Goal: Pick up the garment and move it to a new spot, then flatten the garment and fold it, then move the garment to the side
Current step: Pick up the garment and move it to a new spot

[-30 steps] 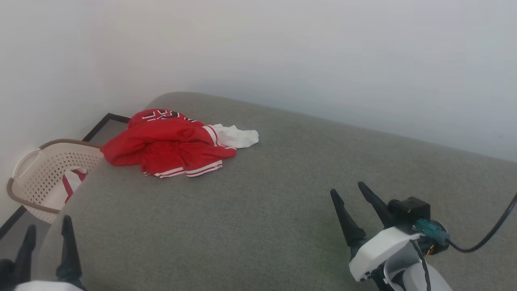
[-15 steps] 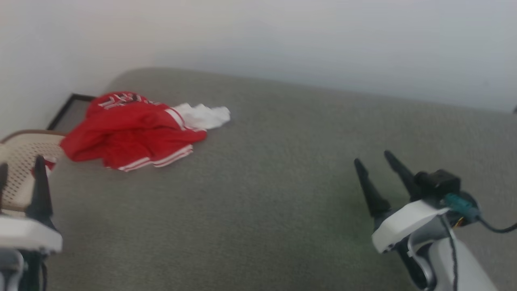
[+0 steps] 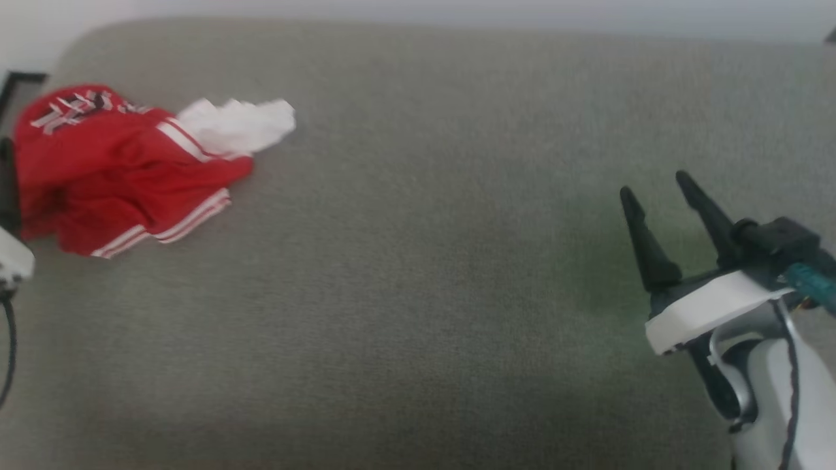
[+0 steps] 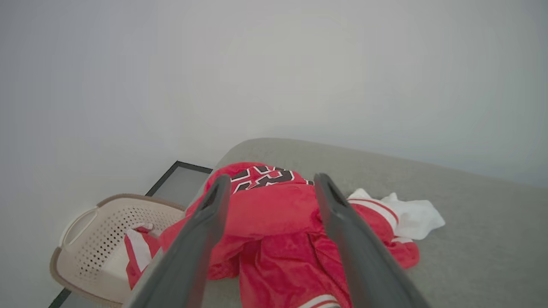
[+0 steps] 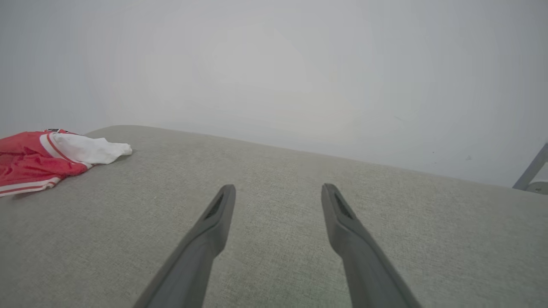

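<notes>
While the garment [image 3: 124, 176] lies crumpled on the grey fabric [image 3: 418, 261], your left tool [image 4: 272, 177] and right tool [image 3: 655, 183] both stand wide, empty.

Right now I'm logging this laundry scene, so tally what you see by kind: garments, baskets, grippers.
Garment on the grey cushion: 1
Basket: 1
Red-and-white cloth inside the basket: 1
Grippers: 2, left gripper and right gripper
Total: 5
</notes>
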Controlling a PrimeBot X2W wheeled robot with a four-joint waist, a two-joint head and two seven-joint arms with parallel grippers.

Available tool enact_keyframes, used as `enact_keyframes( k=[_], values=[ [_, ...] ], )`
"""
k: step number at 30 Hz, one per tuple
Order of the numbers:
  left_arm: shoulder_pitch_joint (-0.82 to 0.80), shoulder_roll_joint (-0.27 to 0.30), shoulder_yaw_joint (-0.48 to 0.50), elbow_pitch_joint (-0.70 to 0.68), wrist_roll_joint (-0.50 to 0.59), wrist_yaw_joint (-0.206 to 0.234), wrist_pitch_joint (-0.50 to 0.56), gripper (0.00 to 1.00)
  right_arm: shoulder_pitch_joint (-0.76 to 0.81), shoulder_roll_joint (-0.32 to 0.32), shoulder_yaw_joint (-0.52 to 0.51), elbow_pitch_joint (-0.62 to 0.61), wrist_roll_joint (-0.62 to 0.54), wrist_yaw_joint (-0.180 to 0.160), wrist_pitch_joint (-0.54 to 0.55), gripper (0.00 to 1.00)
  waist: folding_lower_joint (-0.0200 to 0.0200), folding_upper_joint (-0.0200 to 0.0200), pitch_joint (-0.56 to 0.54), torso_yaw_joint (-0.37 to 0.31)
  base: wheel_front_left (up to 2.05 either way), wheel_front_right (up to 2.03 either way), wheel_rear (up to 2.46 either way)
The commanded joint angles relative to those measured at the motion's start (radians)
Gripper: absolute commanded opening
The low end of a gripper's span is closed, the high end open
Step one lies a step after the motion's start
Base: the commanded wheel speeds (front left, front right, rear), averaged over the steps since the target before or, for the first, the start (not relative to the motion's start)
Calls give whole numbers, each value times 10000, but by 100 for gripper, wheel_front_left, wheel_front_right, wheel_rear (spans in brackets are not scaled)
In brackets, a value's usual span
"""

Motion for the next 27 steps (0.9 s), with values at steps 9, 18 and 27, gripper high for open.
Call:
enact_keyframes(
  k=[9,18,27],
  values=[
    [-2443,-187,-796,3104,-231,-314,1807,100,-352,-255,-333,-897,-131,-1,478,100,0,0,1643,-397,0,0,0],
    [-3999,-595,-1560,5621,-145,-486,3537,100,-601,-431,-400,-1514,-200,-1,902,100,0,0,2527,-496,0,0,0],
    [-4432,-1079,-2003,6868,-22,-683,3160,0,-647,-374,-371,-1517,-308,-1,1024,100,0,0,2482,-482,0,0,0]
  ],
)
